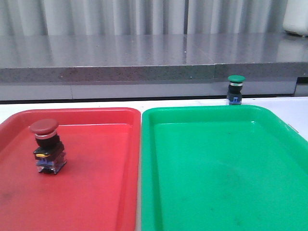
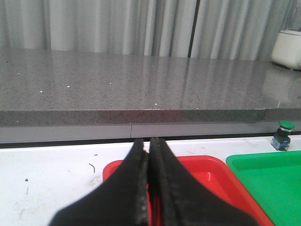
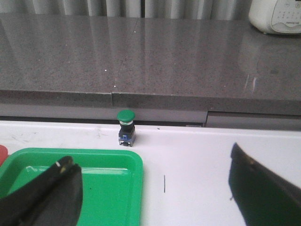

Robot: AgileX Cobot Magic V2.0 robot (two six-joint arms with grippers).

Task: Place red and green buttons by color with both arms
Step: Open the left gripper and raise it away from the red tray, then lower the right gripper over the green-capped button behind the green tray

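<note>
A grey stone counter (image 1: pixel 144 57) runs across the back, above the white table (image 3: pixel 197 155) that carries two trays side by side: the red tray (image 1: pixel 96 192) on the left and the green tray (image 1: pixel 226 168) on the right, their rims almost touching. The right gripper (image 3: pixel 155 197) is spread wide and holds nothing, one finger over the green tray's corner and the other over bare table. The left gripper (image 2: pixel 149 188) has its fingers pressed together with nothing between them, hanging over the near rim of the red tray. The red button (image 1: pixel 47 147) stands upright inside the red tray, toward its left side. The green button (image 1: pixel 236 89) stands upright on the table just behind the green tray's far rim, outside it. A white appliance (image 3: pixel 275 16) sits on the counter; any print on it is too blurred to read, and no other writing is legible.
</note>
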